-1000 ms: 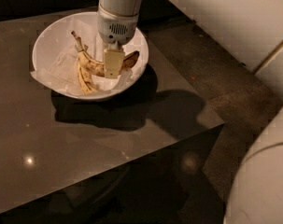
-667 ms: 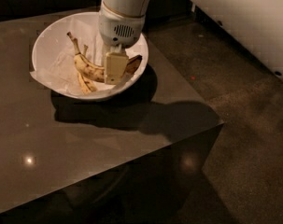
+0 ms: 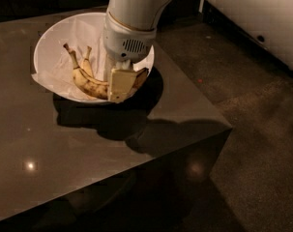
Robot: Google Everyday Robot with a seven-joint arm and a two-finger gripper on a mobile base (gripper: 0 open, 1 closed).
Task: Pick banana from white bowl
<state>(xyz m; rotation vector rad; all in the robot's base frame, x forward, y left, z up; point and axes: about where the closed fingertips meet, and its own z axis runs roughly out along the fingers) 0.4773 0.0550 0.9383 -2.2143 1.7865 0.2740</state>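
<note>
The white bowl stands on the far left part of a dark table, lined with crumpled white paper. In it my gripper holds the banana, long, curved and brown-speckled, its stem pointing to the back left and its dark tip at the right by the bowl's rim. My gripper reaches down from the white arm into the right side of the bowl, right at the banana's right half, and covers part of it. The banana is held up off the paper.
A shorter, straighter banana lies just behind the curved one. The dark glossy table has its right corner near the middle of the view, with a speckled floor beyond. A white wall or cabinet is at the back right.
The gripper has come a little higher and nearer in the bowl, holding the curved banana. The arm's upper part has swung out of the right side of the view. The bowl has not moved.
</note>
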